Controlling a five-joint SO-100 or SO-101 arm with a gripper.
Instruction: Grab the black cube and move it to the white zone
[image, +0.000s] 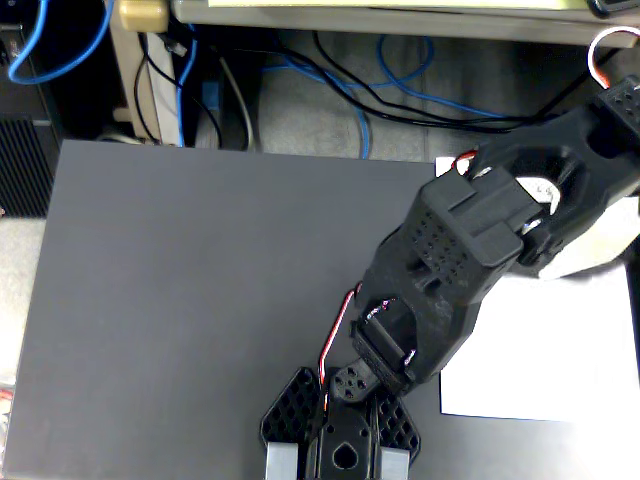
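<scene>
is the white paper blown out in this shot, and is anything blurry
In the fixed view, the white zone is overexposed, without surface detail; the dark grey mat is evenly lit; the whole picture is soft, and the arm's black plastic shows little detail.

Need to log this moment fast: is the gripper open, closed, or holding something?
Gripper: cannot be told; its fingertips are cut off by the bottom edge of the fixed view, and no black cube shows.

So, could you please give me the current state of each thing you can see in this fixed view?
Glossy black plastic robot arm: bent, stretched over the mat and paper.
Flat white paper sheet: lying flat, partly covered by the arm.
Dark grey mat: flat.
Black foam cube: not visible.
Tool: not visible.
</scene>
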